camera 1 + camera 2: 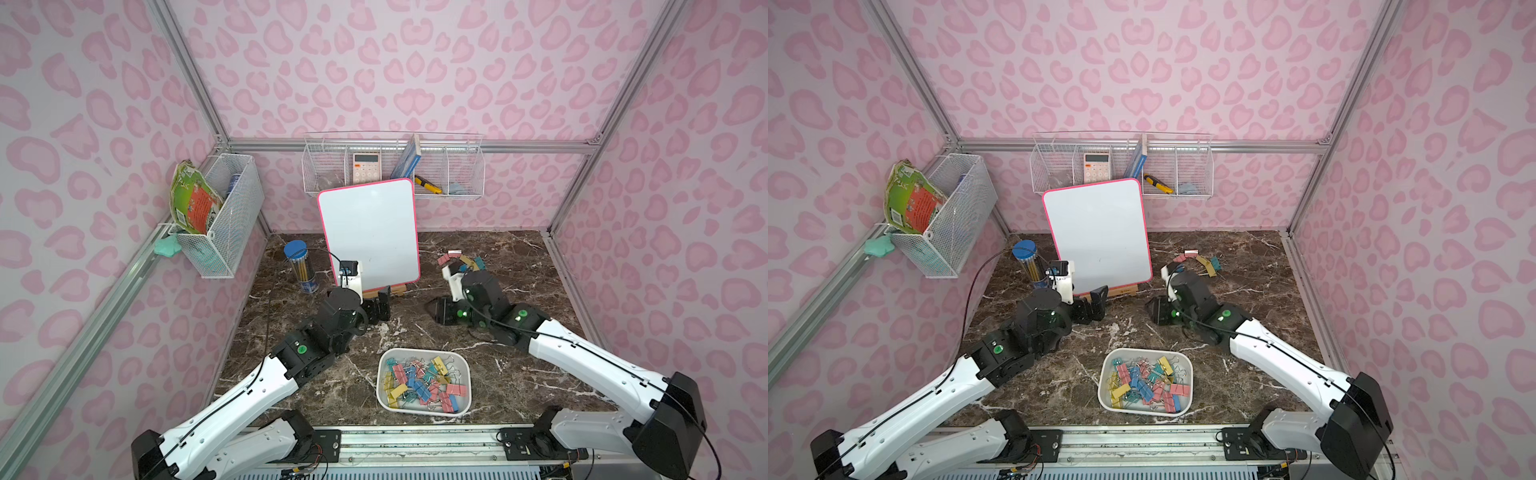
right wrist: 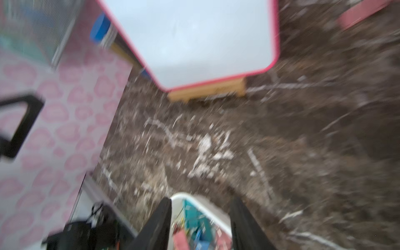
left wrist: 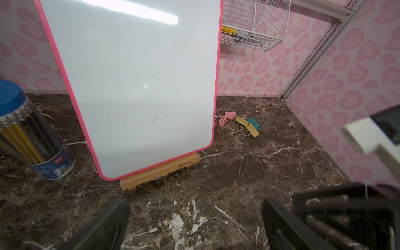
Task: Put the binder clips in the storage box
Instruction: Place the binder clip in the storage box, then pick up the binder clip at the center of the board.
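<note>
Mostly the small pastel binder clips (image 1: pixel 419 380) lie heaped in the shallow white plastic storage box (image 1: pixel 466 384) near the front of the dark marble tabletop (image 1: pixel 498 386), so the job looks far along. A handful of loose clips (image 3: pixel 240 124) lie by the back wall, beside the pink-rimmed whiteboard (image 1: pixel 370 232). The right gripper (image 2: pixel 201 202), jaws apart with nothing seen between them, hangs between the box and those clips, probably bound for them. The left gripper (image 3: pixel 194 202) gapes wide and empty, parked clear.

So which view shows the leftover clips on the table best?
The left wrist view: the loose clips lie sharp and uncovered beside the whiteboard. Both top views show them small, at the right arm's edge. The right wrist view is blurred.
</note>
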Tool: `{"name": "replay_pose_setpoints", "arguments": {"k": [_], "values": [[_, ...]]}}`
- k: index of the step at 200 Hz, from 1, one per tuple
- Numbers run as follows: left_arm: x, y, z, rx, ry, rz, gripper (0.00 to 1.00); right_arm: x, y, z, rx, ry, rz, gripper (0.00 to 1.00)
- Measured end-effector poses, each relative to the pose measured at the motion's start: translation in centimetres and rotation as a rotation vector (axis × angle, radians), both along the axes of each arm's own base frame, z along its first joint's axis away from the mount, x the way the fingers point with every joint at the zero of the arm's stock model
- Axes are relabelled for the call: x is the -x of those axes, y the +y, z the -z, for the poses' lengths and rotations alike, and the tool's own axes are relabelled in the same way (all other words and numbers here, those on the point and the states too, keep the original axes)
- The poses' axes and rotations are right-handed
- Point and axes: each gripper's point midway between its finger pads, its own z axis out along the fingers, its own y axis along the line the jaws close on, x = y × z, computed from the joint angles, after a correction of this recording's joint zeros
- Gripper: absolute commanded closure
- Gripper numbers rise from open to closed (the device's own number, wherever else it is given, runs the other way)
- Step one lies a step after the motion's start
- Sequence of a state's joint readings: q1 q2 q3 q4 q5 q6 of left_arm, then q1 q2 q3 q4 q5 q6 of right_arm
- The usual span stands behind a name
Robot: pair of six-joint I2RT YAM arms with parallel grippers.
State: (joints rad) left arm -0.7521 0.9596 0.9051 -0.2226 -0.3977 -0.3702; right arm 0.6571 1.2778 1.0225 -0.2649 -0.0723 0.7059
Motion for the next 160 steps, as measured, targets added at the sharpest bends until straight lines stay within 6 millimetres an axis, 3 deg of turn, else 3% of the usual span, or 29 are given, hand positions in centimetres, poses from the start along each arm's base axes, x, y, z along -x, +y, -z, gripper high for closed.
{"name": "replay_pose_setpoints", "arguments": {"k": [15,38,56,84,101,127,160], "values": [[0.2,-0.3,-0.2,0.003,0.002,0.024,0.01,-6.3,-5.2,0.2,0.010,-0.009,0.209,0.55],[0.6,-0.9,-1.0,0.016,0.003,0.067,0.01,-14.0,-10.8,2.4,0.029,0.044,0.404,0.55],[1.0,-1.5,-1.1,0.015,0.013,0.110,0.01,-19.1,-12.3,4.4,0.058,0.096,0.448,0.54],[1.7,-1.9,-0.3,-0.002,0.049,0.154,0.01,-25.9,-10.7,5.9,0.192,0.104,0.416,0.54],[1.9,-1.9,-0.2,-0.001,0.054,0.163,0.01,-28.3,-9.8,7.2,0.309,0.105,0.400,0.53],[2.1,-1.9,-0.2,-0.004,0.060,0.170,0.01,-30.0,-9.9,10.1,0.486,0.154,0.371,0.52],[2.2,-1.8,-0.1,-0.014,0.063,0.173,0.01,-28.6,-10.0,12.4,0.631,0.199,0.311,0.51]]}}
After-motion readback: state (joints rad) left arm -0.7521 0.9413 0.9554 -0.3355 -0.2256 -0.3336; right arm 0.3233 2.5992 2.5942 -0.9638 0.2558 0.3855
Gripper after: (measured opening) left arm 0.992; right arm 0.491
